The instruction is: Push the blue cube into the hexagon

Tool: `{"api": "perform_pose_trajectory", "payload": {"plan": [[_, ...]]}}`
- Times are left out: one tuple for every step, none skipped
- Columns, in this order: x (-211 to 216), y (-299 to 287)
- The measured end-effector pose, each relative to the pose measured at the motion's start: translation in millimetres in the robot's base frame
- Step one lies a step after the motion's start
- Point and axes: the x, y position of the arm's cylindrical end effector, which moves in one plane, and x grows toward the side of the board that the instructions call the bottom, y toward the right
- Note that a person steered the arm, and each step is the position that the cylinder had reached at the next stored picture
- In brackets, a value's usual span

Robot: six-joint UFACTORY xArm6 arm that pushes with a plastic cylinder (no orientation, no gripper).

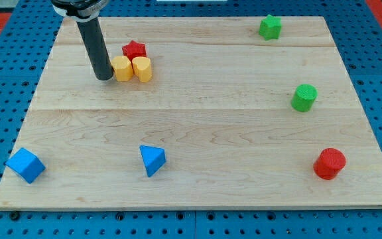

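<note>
The blue cube [25, 165] sits at the board's bottom left corner. A yellow hexagon-like block [121, 68] lies at the upper left, touching a second yellow rounded block [142, 69] on its right. A red star [134, 49] sits just above the two. My tip [103, 78] rests on the board right against the left side of the yellow hexagon, far above the blue cube.
A blue triangular block [152, 160] lies at bottom centre. A green star [269, 27] is at the top right, a green cylinder [304, 97] at mid right, and a red cylinder [329, 163] at bottom right. The wooden board [197, 192] lies on a blue perforated table.
</note>
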Motion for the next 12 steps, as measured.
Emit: {"api": "perform_pose_trajectory", "payload": {"plan": [[31, -44], [85, -101], [146, -139], [177, -140], [227, -138], [250, -128], [221, -112], [200, -99], [183, -80], [146, -60], [128, -55], [124, -55]]}}
